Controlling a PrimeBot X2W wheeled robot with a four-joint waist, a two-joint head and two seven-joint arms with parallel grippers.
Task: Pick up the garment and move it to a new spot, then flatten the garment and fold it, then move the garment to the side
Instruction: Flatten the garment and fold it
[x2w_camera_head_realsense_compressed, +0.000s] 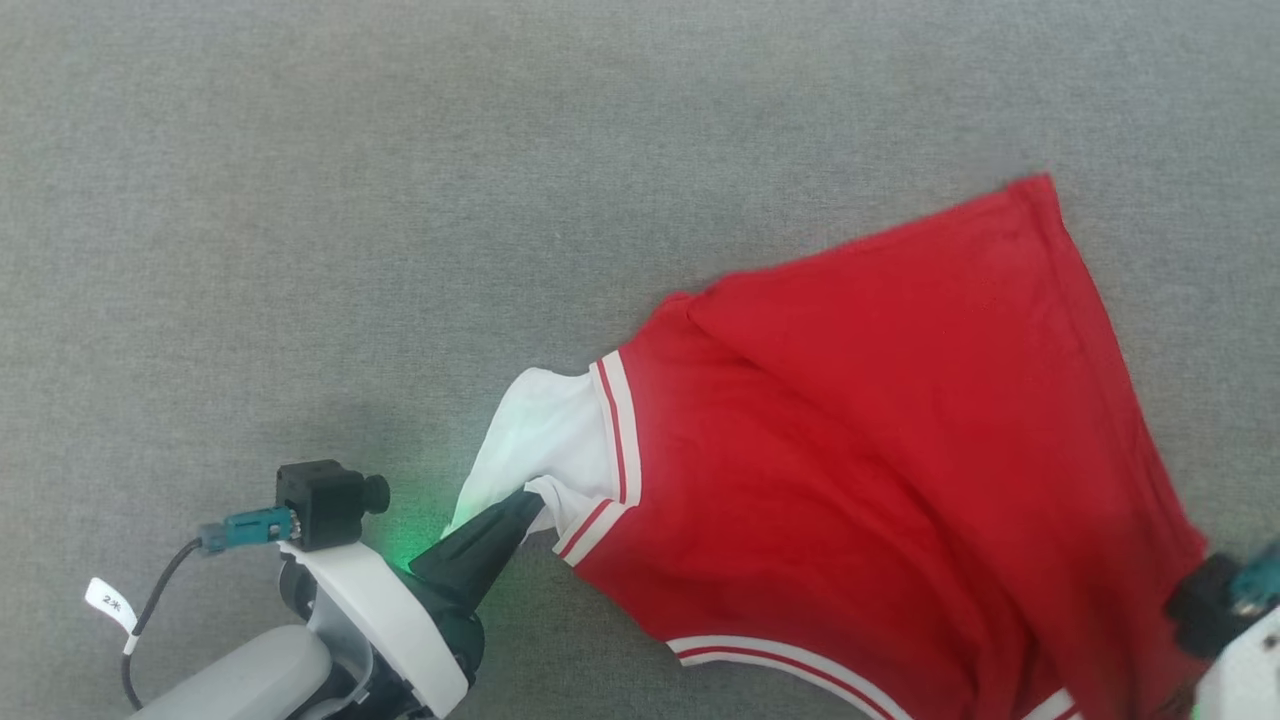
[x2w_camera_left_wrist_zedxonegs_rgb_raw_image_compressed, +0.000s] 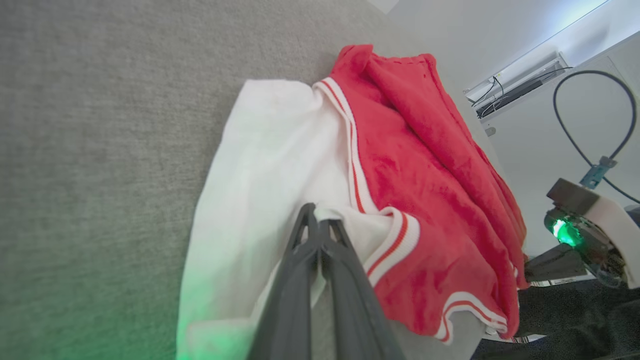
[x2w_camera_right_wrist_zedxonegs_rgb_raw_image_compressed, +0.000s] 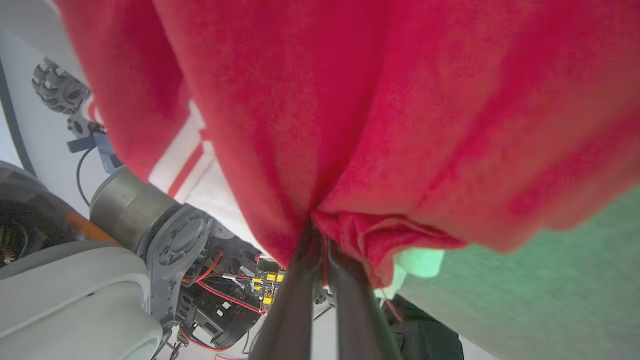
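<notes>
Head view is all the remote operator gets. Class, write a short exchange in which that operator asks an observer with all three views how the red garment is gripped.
Operator: My view cuts off the right arm at its wrist. Is it holding the garment?
Observer: Yes. The right wrist view shows the right gripper shut on a bunched fold of red cloth.
Operator: And the left gripper? I see one dark shape.
Observer: In the left wrist view its two fingers are pressed together on the white part, just beside the striped trim.
</notes>
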